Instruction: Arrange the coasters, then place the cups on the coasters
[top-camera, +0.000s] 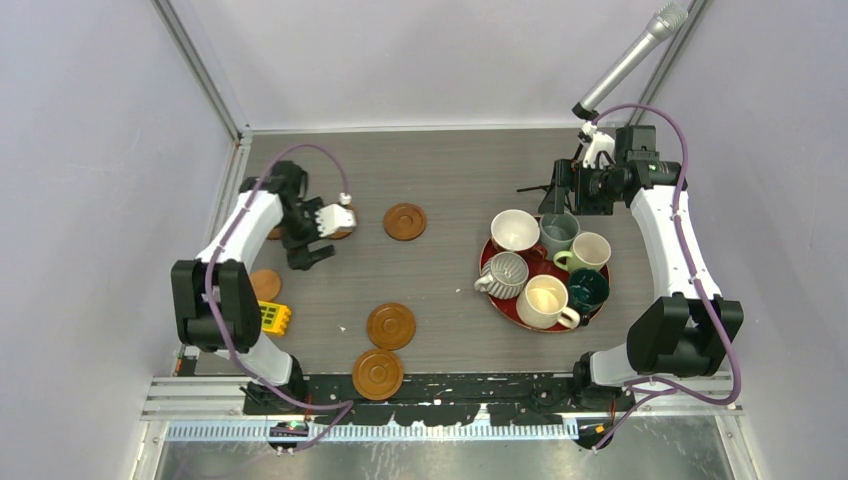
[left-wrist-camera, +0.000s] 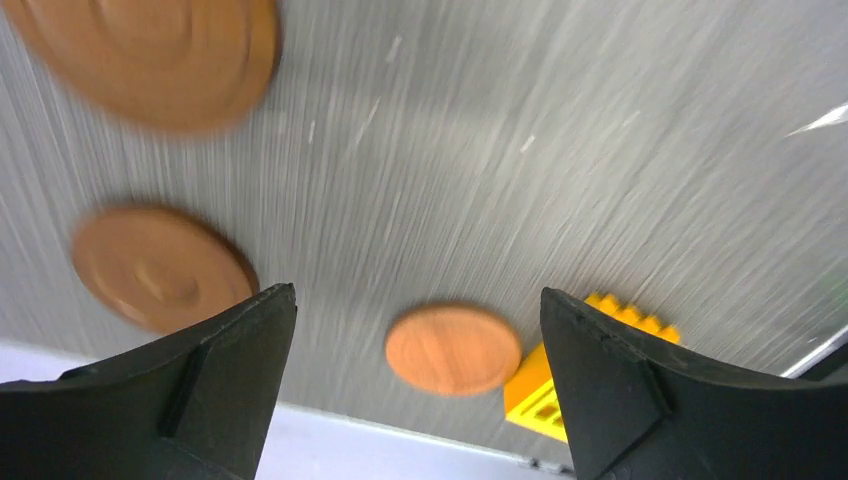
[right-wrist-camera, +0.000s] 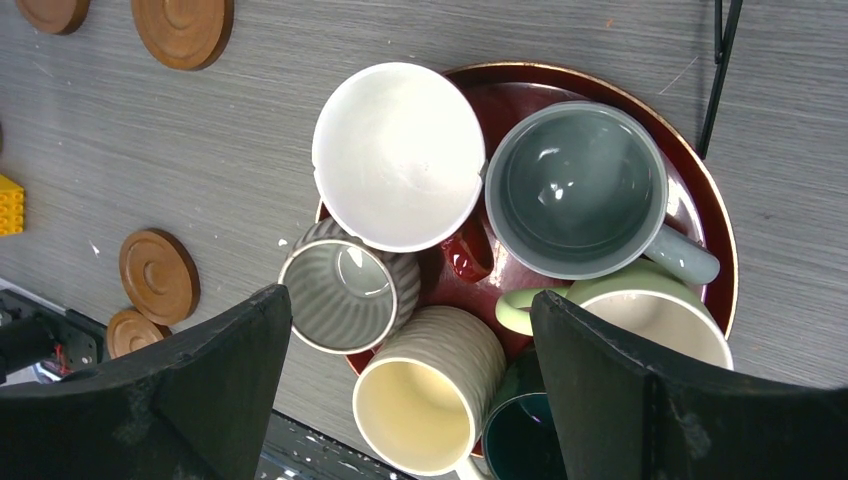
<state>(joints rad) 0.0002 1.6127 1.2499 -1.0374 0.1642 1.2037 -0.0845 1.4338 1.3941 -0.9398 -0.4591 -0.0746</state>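
Observation:
Several brown coasters lie on the left half of the table: one (top-camera: 405, 221) at the back, two (top-camera: 390, 326) (top-camera: 378, 373) near the front edge, a smaller-looking one (top-camera: 265, 284) by the left arm. My left gripper (top-camera: 308, 258) hovers open and empty; in its wrist view (left-wrist-camera: 418, 293) that coaster (left-wrist-camera: 453, 348) lies ahead between the fingers, apart from them. The cups stand crowded on a red tray (top-camera: 597, 310): white (right-wrist-camera: 398, 155), grey-blue (right-wrist-camera: 575, 190), ribbed grey (right-wrist-camera: 345, 295), cream (right-wrist-camera: 430, 400), pale green (right-wrist-camera: 650, 310), dark teal (right-wrist-camera: 520, 435). My right gripper (top-camera: 550, 190) (right-wrist-camera: 410, 298) hangs open above them.
A yellow toy brick (top-camera: 275, 318) (left-wrist-camera: 535, 395) sits beside the small coaster, near the left arm's base. Another coaster (top-camera: 346, 226) shows partly under the left wrist. A grey microphone (top-camera: 640, 50) slants in at the back right. Walls close the table on three sides.

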